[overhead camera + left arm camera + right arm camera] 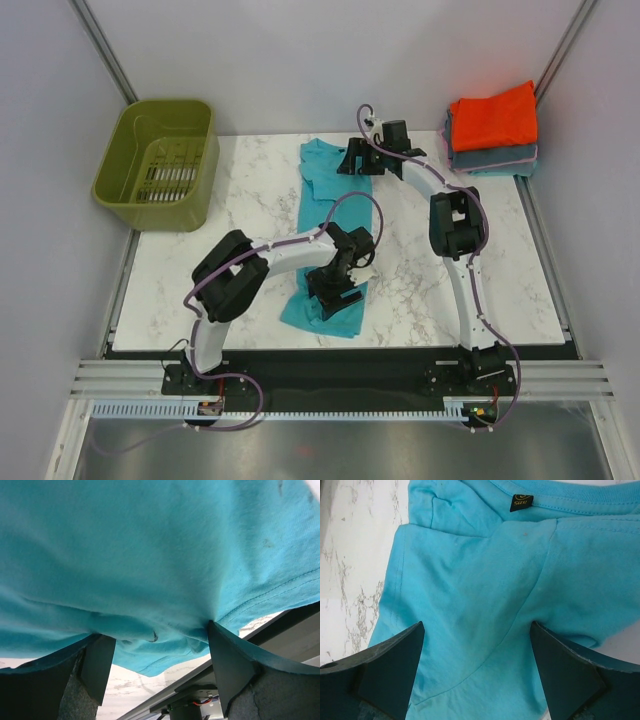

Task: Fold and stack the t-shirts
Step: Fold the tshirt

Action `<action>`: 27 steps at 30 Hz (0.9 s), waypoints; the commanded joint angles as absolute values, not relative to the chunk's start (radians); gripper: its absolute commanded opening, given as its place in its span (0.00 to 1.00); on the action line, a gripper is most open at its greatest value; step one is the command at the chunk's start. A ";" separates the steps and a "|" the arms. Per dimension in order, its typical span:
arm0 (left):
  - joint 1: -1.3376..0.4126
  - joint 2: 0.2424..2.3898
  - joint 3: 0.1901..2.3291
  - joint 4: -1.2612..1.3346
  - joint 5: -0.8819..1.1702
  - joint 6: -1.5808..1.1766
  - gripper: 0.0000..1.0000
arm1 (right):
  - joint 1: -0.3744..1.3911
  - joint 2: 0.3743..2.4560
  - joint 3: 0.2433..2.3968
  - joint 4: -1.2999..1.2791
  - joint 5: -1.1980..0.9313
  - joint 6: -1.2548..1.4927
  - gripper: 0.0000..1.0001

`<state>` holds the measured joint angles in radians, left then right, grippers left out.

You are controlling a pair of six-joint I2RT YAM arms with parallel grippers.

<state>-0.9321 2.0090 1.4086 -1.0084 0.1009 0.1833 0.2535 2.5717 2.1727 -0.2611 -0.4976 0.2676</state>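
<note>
Teal t-shirt (316, 215), lying near-to-far, collar farthest

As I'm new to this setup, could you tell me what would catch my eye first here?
A teal t-shirt lies in a long strip down the middle of the marble table, with the left fingers spread over its near hem and the right fingers over its collar end. A bright orange-red shirt tops a folded stack at the far right corner.
</note>
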 commanded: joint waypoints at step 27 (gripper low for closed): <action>-0.821 1.669 1.534 -0.997 -0.005 0.140 0.99 | 0.190 1.927 1.756 -0.435 -0.520 0.202 0.97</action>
<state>-0.9192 1.7222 1.4689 -0.9962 -0.0650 0.2012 0.1894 2.0392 1.8549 -0.3313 -0.4198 0.1837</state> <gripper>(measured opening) 0.961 0.974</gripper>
